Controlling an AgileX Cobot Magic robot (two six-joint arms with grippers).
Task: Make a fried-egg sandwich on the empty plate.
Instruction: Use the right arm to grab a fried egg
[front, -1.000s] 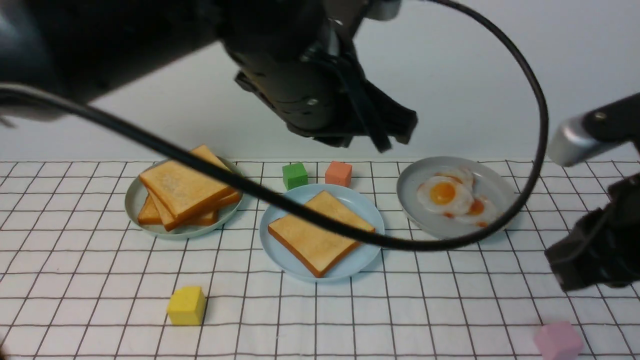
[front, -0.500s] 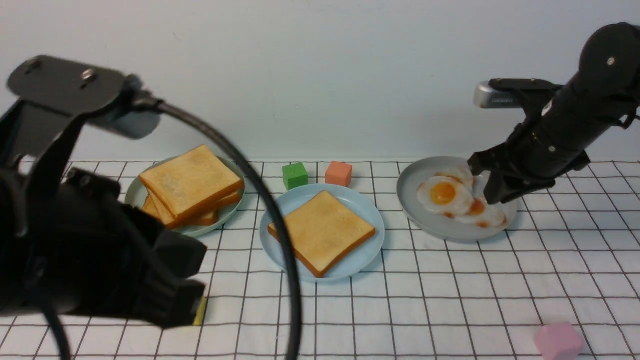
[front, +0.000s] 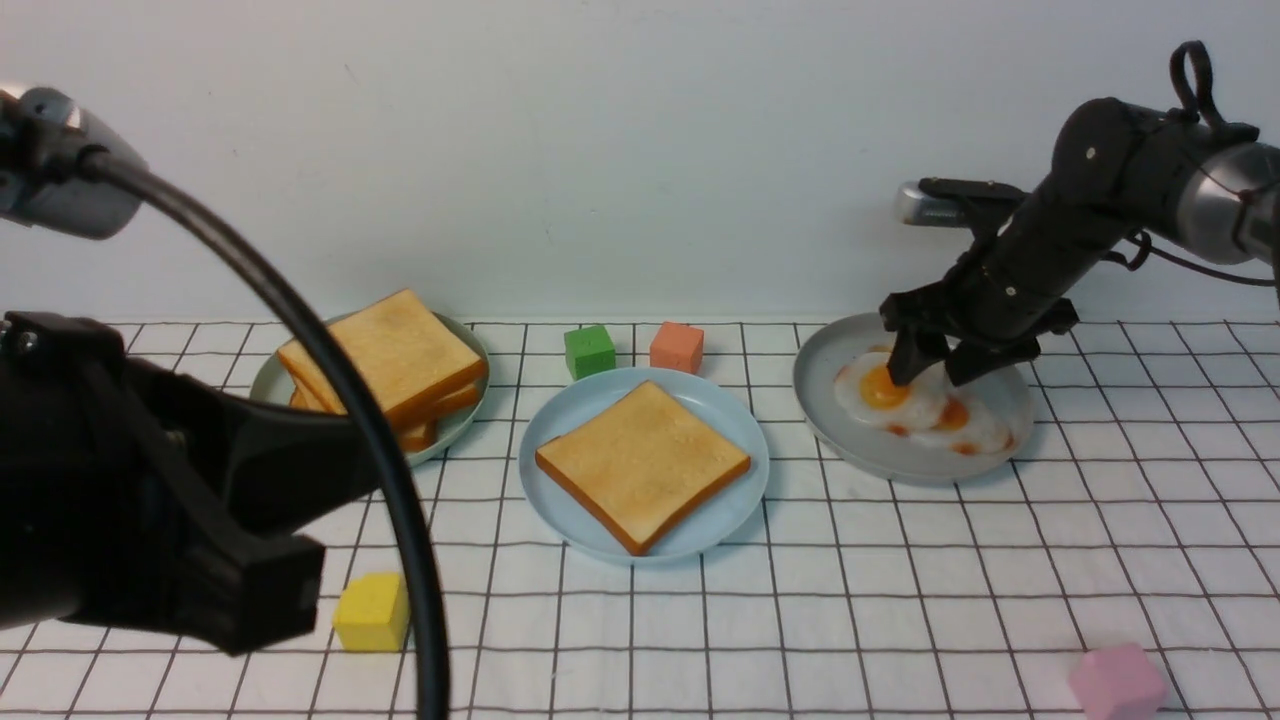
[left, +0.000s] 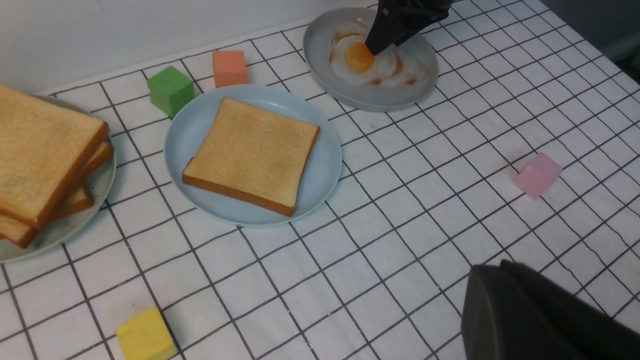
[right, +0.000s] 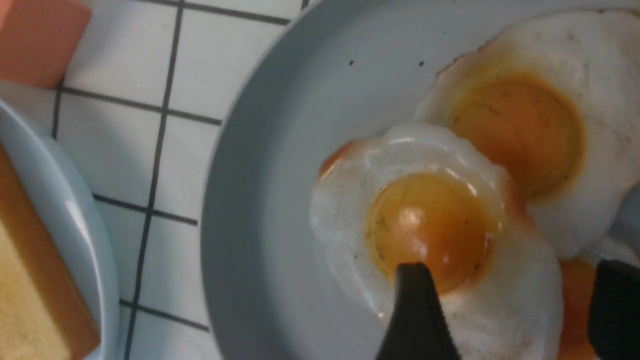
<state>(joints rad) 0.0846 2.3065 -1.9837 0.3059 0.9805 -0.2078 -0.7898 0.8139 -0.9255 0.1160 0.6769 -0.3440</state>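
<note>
My right fingers (front: 905, 362) hang tips-down over the round grey plate (front: 830, 425) at the far right of the table (front: 900, 600). They are spread moderately apart and grip nothing. One tip is at the yolk's edge of the topmost white fried egg with orange yolk (front: 885, 392), and the other is out over the eggs lying beneath it. Whether either tip touches, I cannot tell.

My left fingers (front: 250, 590) are a dark bulk close to the front camera at the near left, and they are closed.

The round, shallow light sky-blue plastic plate (front: 560, 505) lies mid-table between the grey plate and a pale grey-green plate (left: 85, 215) piled with plain toast (front: 400, 350). It carries one square golden-brown toast slice (front: 643, 462), lying flat with its top uncovered.

A green cube (front: 590, 350) and a salmon cube (front: 677, 346) stand just behind the blue plate. A yellow cube (front: 372, 612) sits near the front left and a pink cube (front: 1116, 682) at the front right.
</note>
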